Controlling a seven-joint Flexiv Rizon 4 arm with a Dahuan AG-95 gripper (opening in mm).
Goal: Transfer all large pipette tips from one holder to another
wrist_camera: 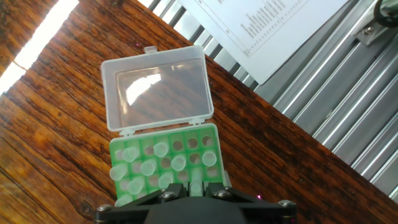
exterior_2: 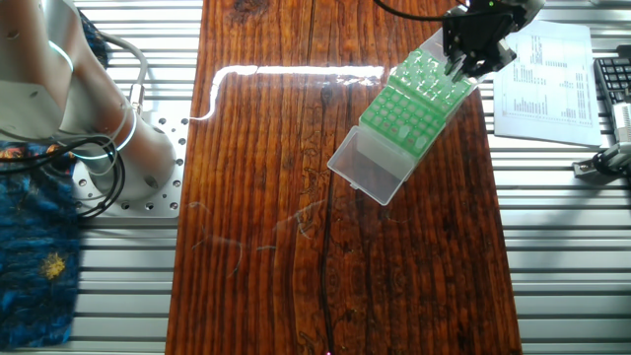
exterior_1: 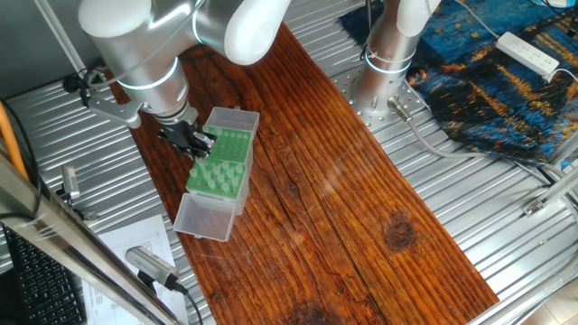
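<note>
Two green holders lie end to end on the wooden board, the nearer one (exterior_1: 217,176) (exterior_2: 399,118) with its clear lid (exterior_1: 204,217) (exterior_2: 370,166) (wrist_camera: 158,87) flipped open. In the hand view, several large pipette tips (wrist_camera: 147,167) stand upright across the green holder (wrist_camera: 210,132), with bare holes among them. My gripper (wrist_camera: 196,185) (exterior_1: 194,140) (exterior_2: 463,61) hangs over the same holder. Its fingers (wrist_camera: 173,194) are closed on one pale tip (wrist_camera: 196,179) standing between them.
A printed sheet (wrist_camera: 280,25) (exterior_2: 547,69) lies on the metal slats beside the board. The arm's base (exterior_1: 384,72) (exterior_2: 128,158) stands at the board's far side, next to a blue patterned cloth (exterior_1: 506,90). A keyboard (exterior_2: 613,84) lies past the sheet.
</note>
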